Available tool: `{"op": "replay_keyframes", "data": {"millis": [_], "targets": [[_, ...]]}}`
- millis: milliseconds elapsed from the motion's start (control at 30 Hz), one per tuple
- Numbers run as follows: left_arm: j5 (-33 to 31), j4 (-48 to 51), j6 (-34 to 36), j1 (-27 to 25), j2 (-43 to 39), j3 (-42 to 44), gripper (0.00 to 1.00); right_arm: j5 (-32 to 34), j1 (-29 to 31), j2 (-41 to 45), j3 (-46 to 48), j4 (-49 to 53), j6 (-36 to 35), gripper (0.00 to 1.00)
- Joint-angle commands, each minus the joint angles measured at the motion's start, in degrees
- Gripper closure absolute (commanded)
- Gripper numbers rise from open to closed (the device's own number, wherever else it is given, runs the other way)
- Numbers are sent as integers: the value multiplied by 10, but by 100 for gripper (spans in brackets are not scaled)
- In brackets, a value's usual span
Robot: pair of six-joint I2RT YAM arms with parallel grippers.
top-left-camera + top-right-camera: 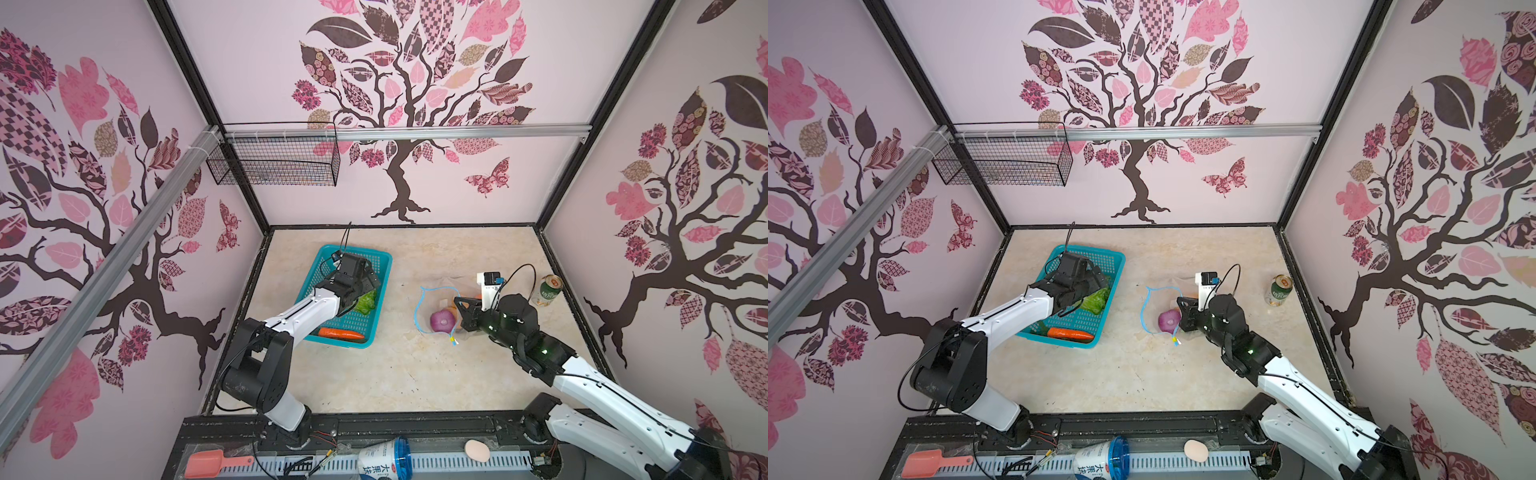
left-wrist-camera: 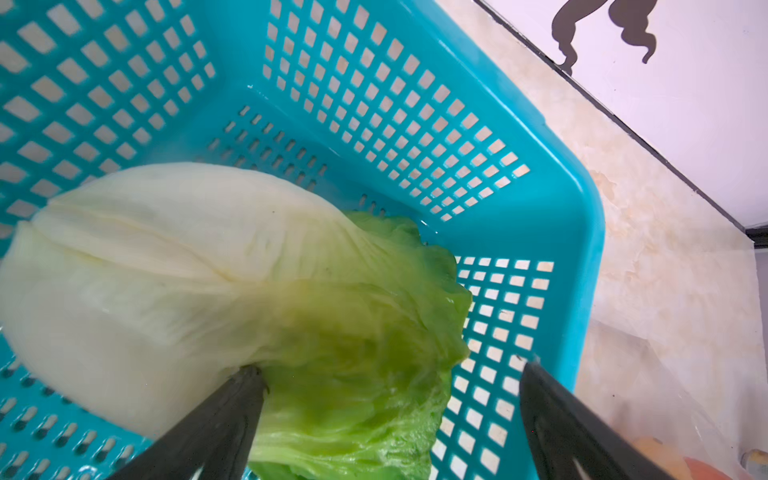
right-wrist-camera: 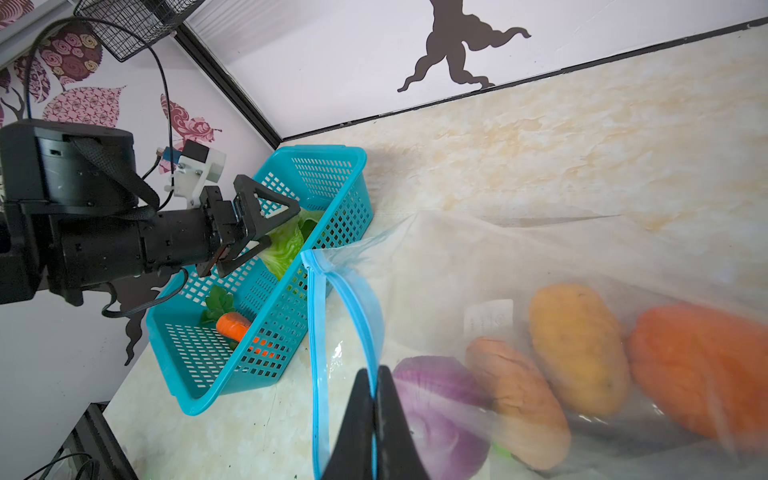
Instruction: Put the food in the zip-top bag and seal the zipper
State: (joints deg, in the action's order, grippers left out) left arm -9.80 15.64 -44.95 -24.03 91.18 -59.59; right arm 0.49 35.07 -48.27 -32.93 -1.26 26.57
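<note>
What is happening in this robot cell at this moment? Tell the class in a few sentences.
Two robot arms are packing toy vegetables into a zip-top bag. The right gripper is shut on the blue zipper edge, and the bag's mouth gapes open. A purple onion, two potatoes and an orange pumpkin lie inside. The left gripper hangs open astride the lettuce in the teal basket, not yet closed on it. A carrot also lies in the basket.

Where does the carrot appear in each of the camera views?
In a top view: the carrot lies at the near end of the teal basket.
In a top view: the carrot, same place.
Left wrist: not in it.
Right wrist: in the basket, at the end away from the lettuce.
Shared landmark: the teal basket.
</note>
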Motion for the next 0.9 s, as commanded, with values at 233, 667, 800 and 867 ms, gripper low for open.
{"op": "replay_keyframes", "data": {"millis": [233,667,800,867], "targets": [[-41,143,-15,2,-116,16,1,21,0,35,27,-15,-13,100],[-148,358,-375,1,-104,-33,2,18,0,39,43,-35,-19,100],[-163,372,-460,1,-80,-39,1,24,0,44,40,-27,-29,100],[-157,374,-484,1,-65,-43,1,28,0,47,42,-26,-31,100]]}}
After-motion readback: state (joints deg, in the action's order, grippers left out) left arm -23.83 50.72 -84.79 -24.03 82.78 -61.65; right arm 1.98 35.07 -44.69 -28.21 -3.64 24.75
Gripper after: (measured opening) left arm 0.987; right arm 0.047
